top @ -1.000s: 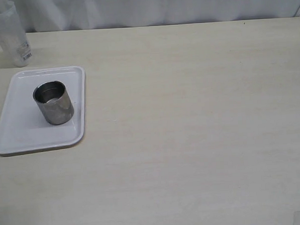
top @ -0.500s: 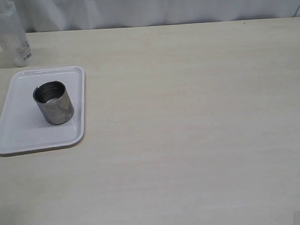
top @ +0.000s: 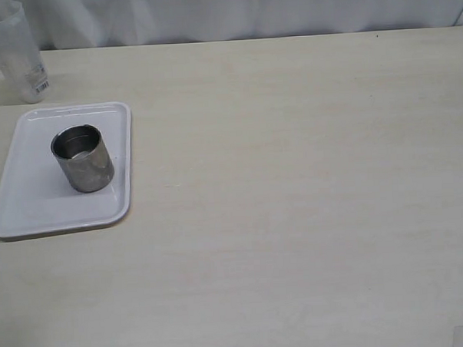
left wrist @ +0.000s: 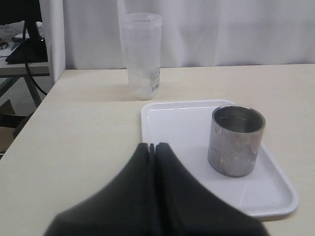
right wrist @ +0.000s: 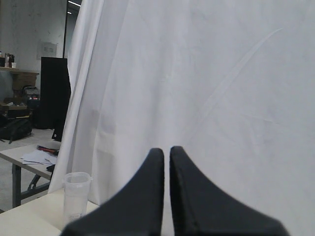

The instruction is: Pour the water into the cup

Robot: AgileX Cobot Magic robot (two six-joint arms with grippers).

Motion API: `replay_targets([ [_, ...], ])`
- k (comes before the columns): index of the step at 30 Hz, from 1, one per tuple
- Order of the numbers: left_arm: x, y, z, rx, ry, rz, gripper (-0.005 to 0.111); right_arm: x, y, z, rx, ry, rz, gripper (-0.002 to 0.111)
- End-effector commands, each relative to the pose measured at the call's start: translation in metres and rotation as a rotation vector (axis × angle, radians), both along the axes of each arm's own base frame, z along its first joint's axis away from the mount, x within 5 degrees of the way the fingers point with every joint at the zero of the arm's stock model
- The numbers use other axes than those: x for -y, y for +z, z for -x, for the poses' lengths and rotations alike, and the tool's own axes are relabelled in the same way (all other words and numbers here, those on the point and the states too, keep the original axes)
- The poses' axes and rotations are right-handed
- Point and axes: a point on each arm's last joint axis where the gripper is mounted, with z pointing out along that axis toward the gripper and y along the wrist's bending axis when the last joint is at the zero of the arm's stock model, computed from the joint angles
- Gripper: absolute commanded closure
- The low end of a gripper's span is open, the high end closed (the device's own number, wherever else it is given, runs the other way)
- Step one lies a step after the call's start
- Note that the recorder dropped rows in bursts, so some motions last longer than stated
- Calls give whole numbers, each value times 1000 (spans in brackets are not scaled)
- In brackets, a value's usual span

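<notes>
A white curtain (top: 247,11) is hanging behind the pale wooden surface (top: 293,178), while past its edge a cluttered desk (right wrist: 22,158) and a dark panel (right wrist: 54,93) are standing in dimmer light.

No word, number or brand can be read in any view. One printed label (top: 40,86) is seen, a small white sticker with barcode stripes. It is stuck low on the wall of the clear plastic beaker (top: 12,52), which stands at the far left of the bench (top: 293,178). In the left wrist view the same label (left wrist: 154,81) is shown somewhat larger, with dark vertical bars and what may be a line of small print beside them. The characters are too small and blurred to be made out. On the brushed steel wall of the cup (top: 83,160) only dull smudges are seen, and nothing there can be read as lettering.
</notes>
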Motion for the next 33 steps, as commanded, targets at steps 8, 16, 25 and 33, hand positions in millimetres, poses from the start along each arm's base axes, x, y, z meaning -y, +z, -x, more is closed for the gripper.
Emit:
replay_targets([
  [8,0,0,0,5,-6,2,107,1,-1,-1,-5,-11,-6,104],
  [16,0,0,0,5,-6,2,107,1,-1,-1,-5,-11,-6,104],
  [25,0,0,0,5,-6,2,107,1,-1,-1,-5,-11,-6,104],
  [33,0,0,0,5,-6,2,107,2,-1,-1,-4,-24,-10,104],
])
